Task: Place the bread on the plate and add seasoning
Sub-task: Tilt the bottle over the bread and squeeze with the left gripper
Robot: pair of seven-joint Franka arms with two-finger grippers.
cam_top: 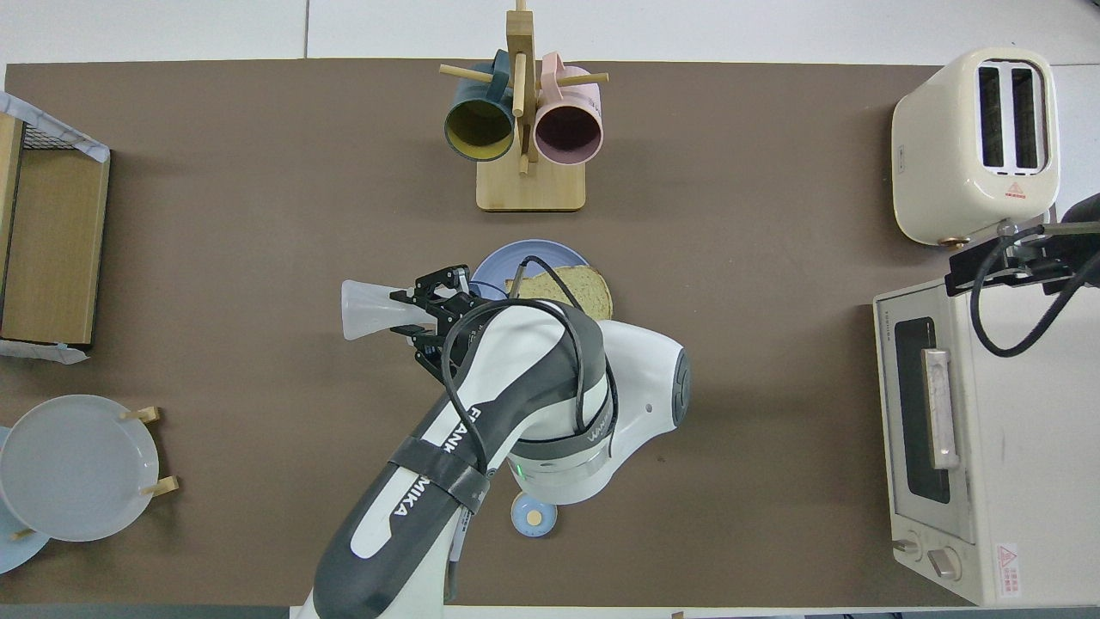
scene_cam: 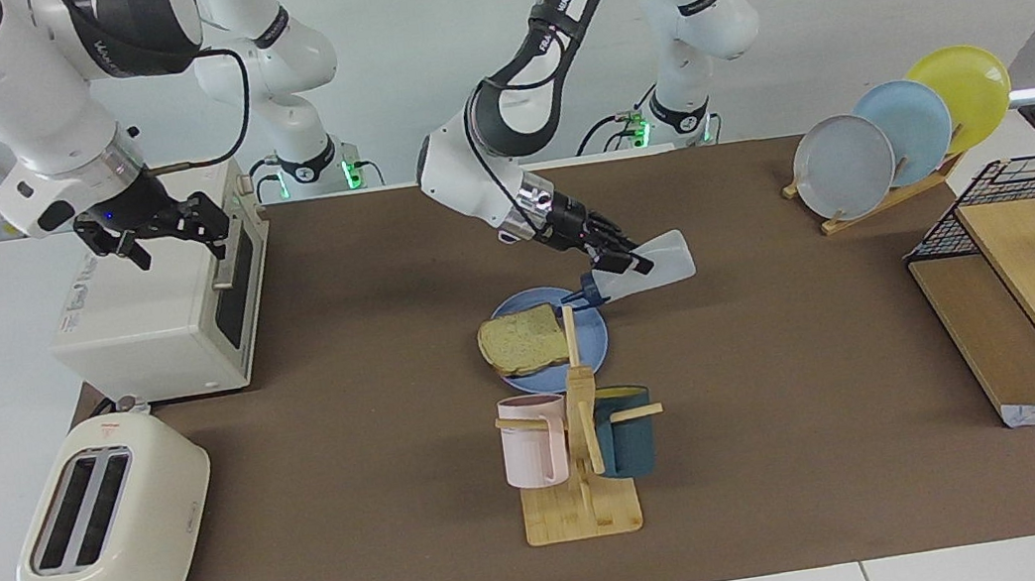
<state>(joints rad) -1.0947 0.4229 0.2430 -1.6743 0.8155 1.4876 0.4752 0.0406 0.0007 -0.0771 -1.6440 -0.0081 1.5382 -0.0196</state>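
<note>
Resting on plate (scene_cam: 597, 345) — bread (scene_cam: 521, 341)

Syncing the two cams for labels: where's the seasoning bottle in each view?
Facing view: seasoning bottle held tipped in the left gripper, cap over the blue plate edge, just right of picture centre.
Overhead view: same bottle lying sideways, just left of centre, beside the plate.
Shared landmark: the bread on that plate.

You can read "FRANKA" along the left arm (cam_top: 430, 481), with part of it hidden. The toaster (cam_top: 975, 142) carries a red warning triangle.
</note>
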